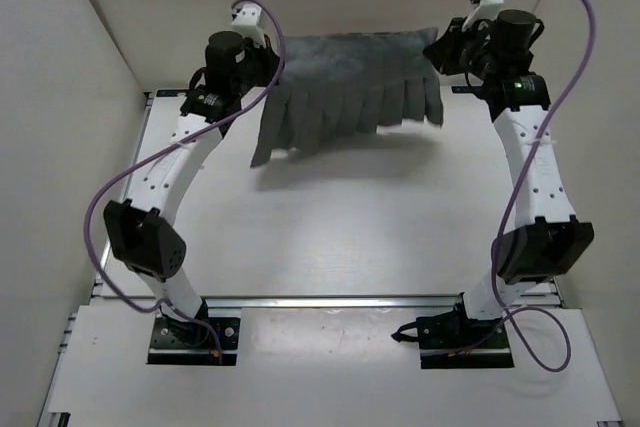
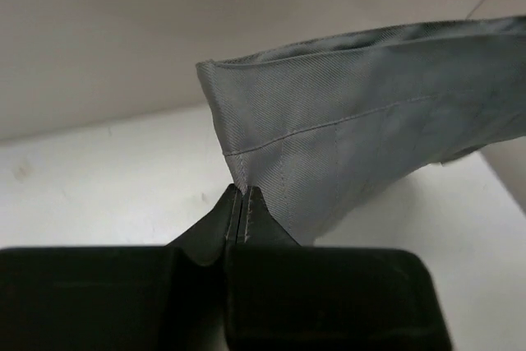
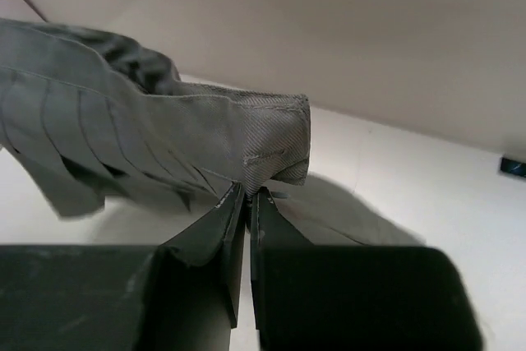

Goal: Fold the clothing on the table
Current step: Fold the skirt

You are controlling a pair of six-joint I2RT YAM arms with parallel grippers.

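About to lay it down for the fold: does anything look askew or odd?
Slightly. The skirt, pinched at its waistband by the left end effector and right end effector, hangs unevenly: its hem drops lower on the left side. No damage visible.

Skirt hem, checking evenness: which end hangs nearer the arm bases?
The skirt's hem end on the left gripper's side; its corner comes visibly closer than the right end.

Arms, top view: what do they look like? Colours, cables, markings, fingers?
Both alike. The left arm and right arm have white links with rows of small holes, black joint housings and black base plates. A purple cable loops along each. A green light shows on the right one. The left gripper and right gripper have black wedge-shaped fingers.
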